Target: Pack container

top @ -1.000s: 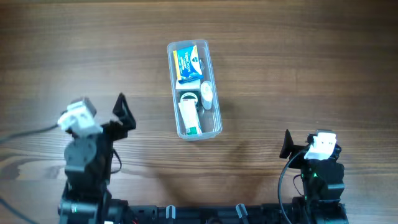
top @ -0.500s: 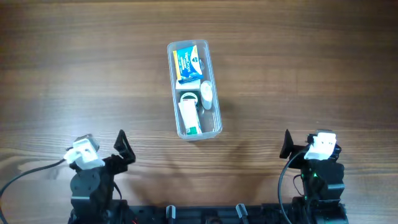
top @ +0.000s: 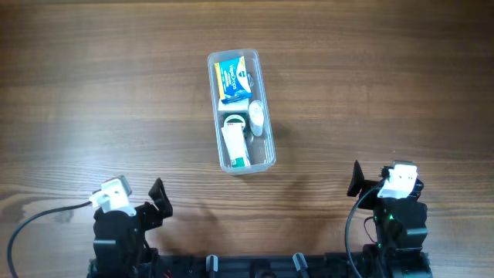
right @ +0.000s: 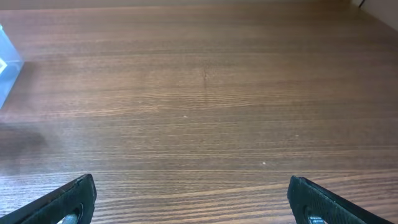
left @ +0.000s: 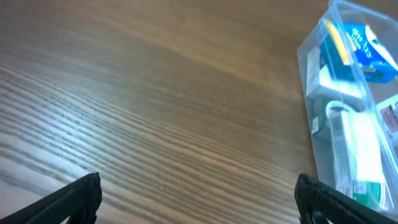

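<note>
The container (top: 263, 85), a long clear plastic tub, lies lengthwise at the table's centre. It holds a blue and yellow packet (top: 231, 79), a small white box (top: 235, 120), a white tube (top: 237, 145) and a small white bottle (top: 257, 116). It also shows at the right of the left wrist view (left: 309, 65), and one corner shows in the right wrist view (right: 7, 65). My left gripper (top: 157, 199) is open and empty at the front left, well short of the container. My right gripper (top: 356, 180) is open and empty at the front right.
The table is brown wood (top: 386, 77). A black cable (top: 46, 212) runs from the left arm toward the table's left edge. Both arm bases stand at the front edge.
My left arm has pulled back toward the front edge, away from the container, with its gripper open and empty. The right arm and the container have not moved.
</note>
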You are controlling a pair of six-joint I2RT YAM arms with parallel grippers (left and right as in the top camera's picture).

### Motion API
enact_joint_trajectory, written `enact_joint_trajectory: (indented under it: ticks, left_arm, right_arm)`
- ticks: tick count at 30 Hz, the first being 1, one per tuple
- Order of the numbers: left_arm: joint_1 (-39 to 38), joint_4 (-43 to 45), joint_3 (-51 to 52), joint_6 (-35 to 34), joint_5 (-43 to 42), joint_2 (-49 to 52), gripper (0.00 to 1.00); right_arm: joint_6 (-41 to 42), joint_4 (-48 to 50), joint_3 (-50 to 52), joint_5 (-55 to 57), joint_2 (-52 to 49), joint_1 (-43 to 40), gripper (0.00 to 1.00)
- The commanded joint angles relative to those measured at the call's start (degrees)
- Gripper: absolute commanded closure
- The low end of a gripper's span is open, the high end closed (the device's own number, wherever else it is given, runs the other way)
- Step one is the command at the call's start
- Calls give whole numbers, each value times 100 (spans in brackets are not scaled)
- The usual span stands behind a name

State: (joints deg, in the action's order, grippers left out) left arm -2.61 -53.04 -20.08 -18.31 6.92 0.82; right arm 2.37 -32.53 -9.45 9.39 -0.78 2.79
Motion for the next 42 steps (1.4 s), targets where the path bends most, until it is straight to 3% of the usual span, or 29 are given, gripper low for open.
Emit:
enact_joint_trajectory:
  ticks: [1,8,18,27,34,42]
  left_arm:
    - [33,-177,37,13,-177,-66,0]
    - [33,-555,37,13,-173,-66,0]
    - [33,-289,225,11,-146,-66,0]
    - [33,1200,299,13,-151,-66,0]
    - [33,2868,1263,11,-151,-66,0]
    - [22,2973,1316,162,-87,-66,0]
  right_arm:
    - [74,15,26,-50,35,-24,0]
    - [74,17,26,-50,35,-24,0]
    - [72,15,26,-50,35,-24,0]
    - [74,15,26,-50,37,-24,0]
    - [74,15,26,-50,35,-24,0]
    - [72,15,26,-50,35,-24,0]
